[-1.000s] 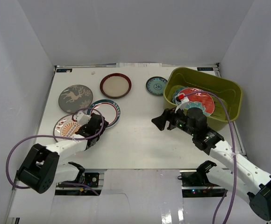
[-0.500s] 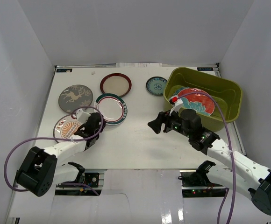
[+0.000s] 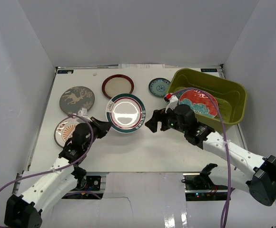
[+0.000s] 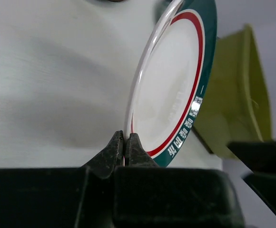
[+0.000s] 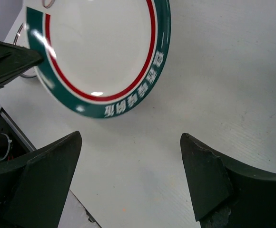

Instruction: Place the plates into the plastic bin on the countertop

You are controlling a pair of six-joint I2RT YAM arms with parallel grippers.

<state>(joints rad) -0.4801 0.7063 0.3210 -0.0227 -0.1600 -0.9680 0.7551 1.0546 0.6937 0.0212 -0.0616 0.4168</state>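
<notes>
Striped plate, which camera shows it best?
Top external: the plate shows almost whole, face toward the camera. Left wrist sees it nearly edge-on, rim pinched by the left pincer; right wrist crops its top.

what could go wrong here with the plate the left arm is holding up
1. The left gripper pinches the striped-rim plate only at its thin rim, so it could pivot or slip out.
2. The right gripper, open, sits close to the plate's far edge; a misjudged approach might knock it loose.
3. The plastic bin already holds a red-and-teal floral plate; dropping onto it could chip either.
</notes>
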